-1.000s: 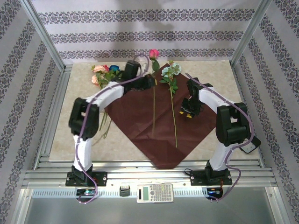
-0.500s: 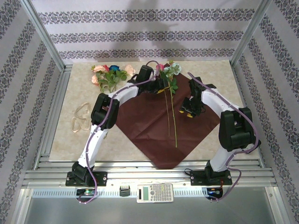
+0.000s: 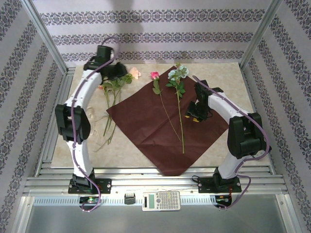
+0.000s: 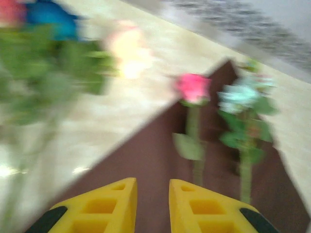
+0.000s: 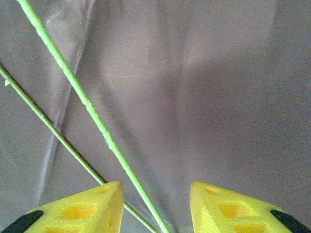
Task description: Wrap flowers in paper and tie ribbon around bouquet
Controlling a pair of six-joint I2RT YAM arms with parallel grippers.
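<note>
Flowers [image 3: 177, 74] lie on paper [image 3: 146, 121]; left tool [image 4: 152, 183] narrowly parted, seemingly empty, right tool [image 5: 155, 187] wider over stems [image 5: 87, 104].

The paper [image 3: 146, 121] lay flat as a diamond, dull maroon-brown face up. Two of the flowers rested on it, a pink rose [image 3: 155, 75] and a pale teal bloom [image 3: 178, 73], stems converging toward the near side. The remaining bunch [image 3: 114, 83] lay off its far-left edge, beside the cream ribbon [image 3: 94, 116].
</note>
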